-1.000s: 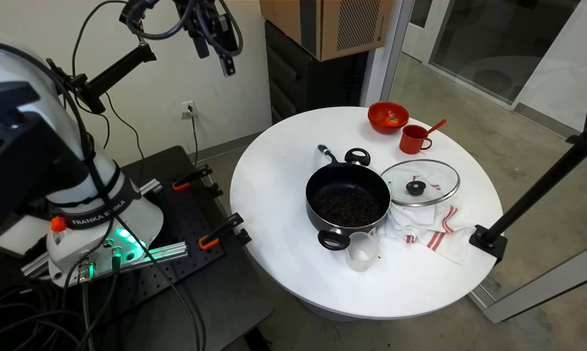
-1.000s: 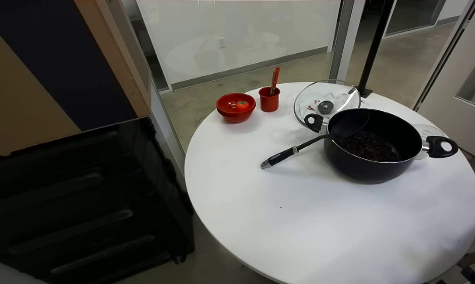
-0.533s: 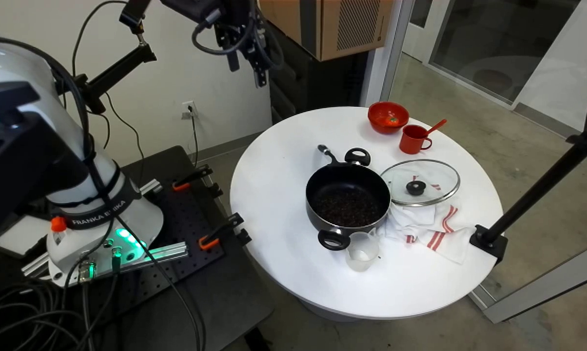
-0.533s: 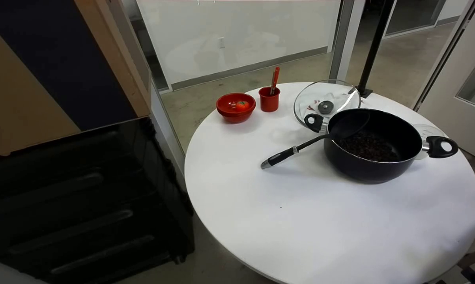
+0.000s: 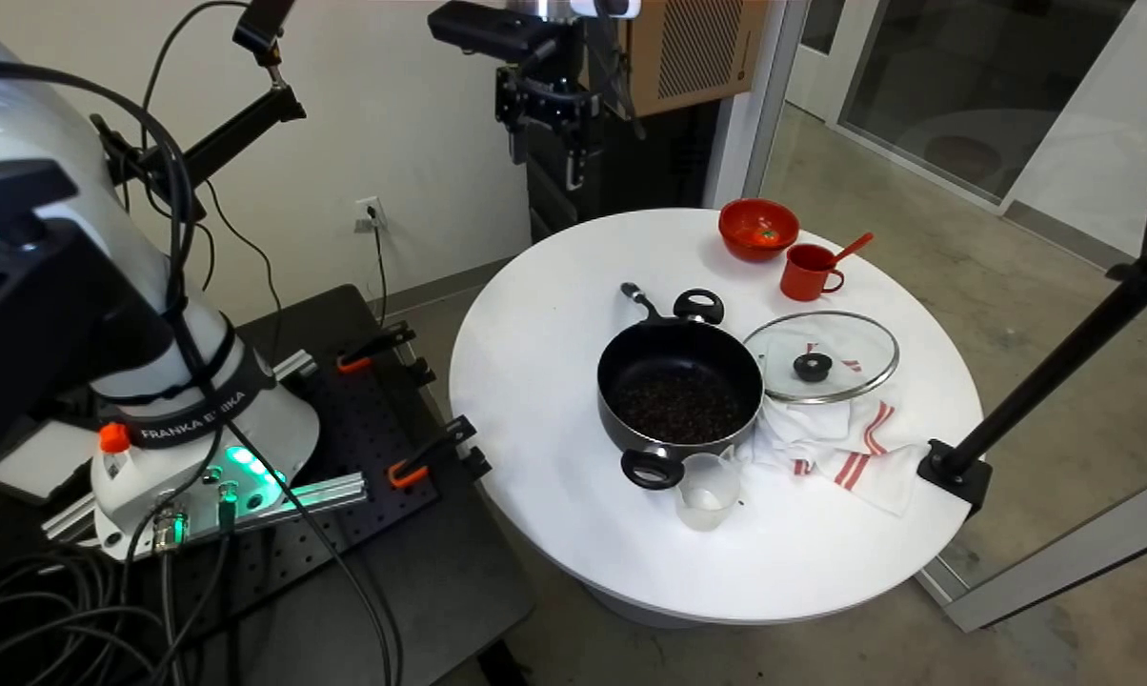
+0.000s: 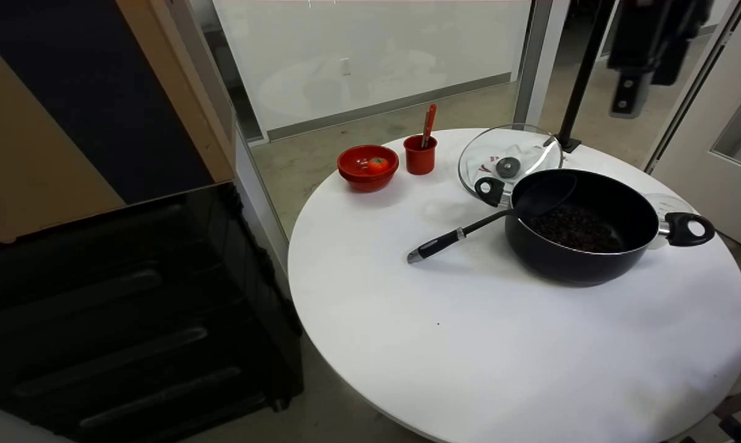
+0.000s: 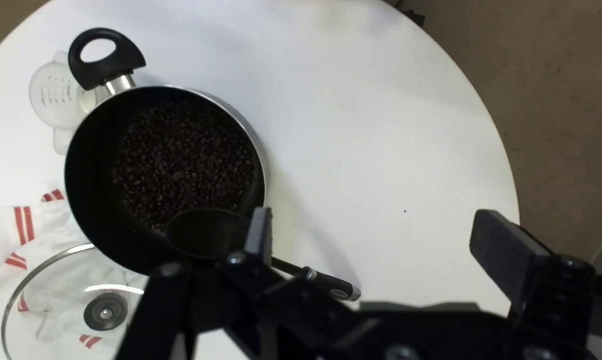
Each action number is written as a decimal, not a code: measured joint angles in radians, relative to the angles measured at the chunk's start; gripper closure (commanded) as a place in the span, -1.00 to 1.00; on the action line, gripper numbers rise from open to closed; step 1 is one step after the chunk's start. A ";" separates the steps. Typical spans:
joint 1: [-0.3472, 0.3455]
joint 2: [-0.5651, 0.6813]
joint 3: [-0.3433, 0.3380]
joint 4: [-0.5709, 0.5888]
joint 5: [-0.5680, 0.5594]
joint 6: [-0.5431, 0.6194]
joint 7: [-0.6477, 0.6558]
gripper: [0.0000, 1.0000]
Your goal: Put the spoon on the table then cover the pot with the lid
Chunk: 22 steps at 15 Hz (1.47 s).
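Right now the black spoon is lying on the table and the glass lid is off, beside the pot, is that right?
Not quite: the black spoon isn't lying on the table. An exterior view shows its head inside the pot, with the handle sticking out over the rim. The glass lid is indeed off, beside the pot.

end effector (image 6: 646, 94) | mvd twd table (image 6: 420, 357) | newly vis. in an exterior view
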 measured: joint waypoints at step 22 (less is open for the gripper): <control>-0.026 0.402 0.030 0.399 -0.005 -0.225 -0.290 -1.00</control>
